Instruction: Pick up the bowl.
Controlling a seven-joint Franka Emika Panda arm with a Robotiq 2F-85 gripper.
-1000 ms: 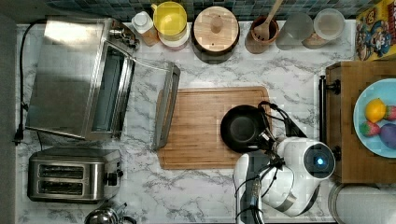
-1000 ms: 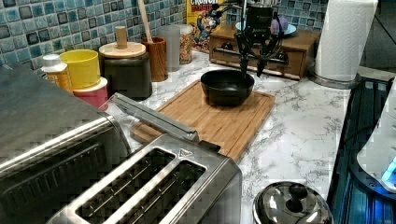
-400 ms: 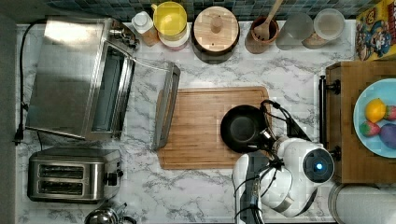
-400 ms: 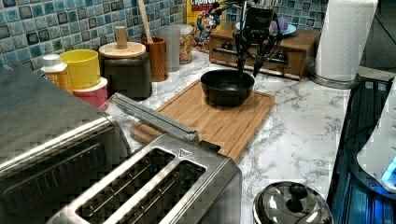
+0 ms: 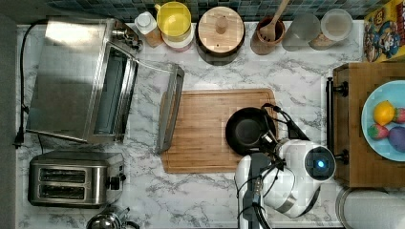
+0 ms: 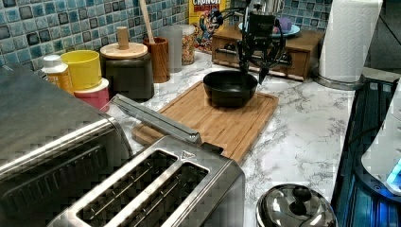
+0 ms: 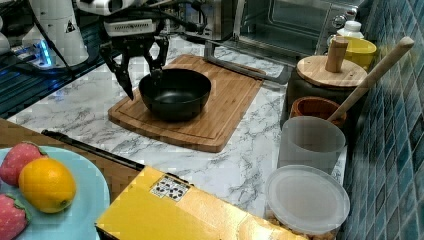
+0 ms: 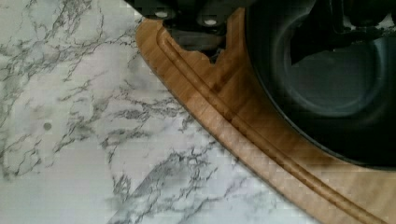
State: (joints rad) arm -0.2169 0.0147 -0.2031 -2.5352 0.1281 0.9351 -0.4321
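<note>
The black bowl (image 5: 246, 131) (image 6: 229, 87) (image 7: 175, 95) (image 8: 336, 84) stands upright on the wooden cutting board (image 5: 200, 129) (image 7: 225, 105), near the end closest to the fruit plate. My gripper (image 6: 253, 71) (image 7: 143, 80) (image 8: 261, 42) is open and straddles the bowl's rim on the arm's side. One finger (image 8: 327, 32) is over the bowl's inside, the other (image 8: 196, 37) over the board just outside it. In the top view the white wrist (image 5: 305, 171) covers the fingertips.
A toaster oven (image 5: 81, 78) with its door open lies along the board's far end, with a toaster (image 5: 71, 179) beside it. A yellow cup (image 5: 174, 21), a wooden-lidded jar (image 5: 220, 28) and canisters line the wall. A blue plate (image 5: 370, 138) of fruit sits on a wooden box.
The gripper has shifted only slightly by the bowl's rim. The bowl has not moved.
</note>
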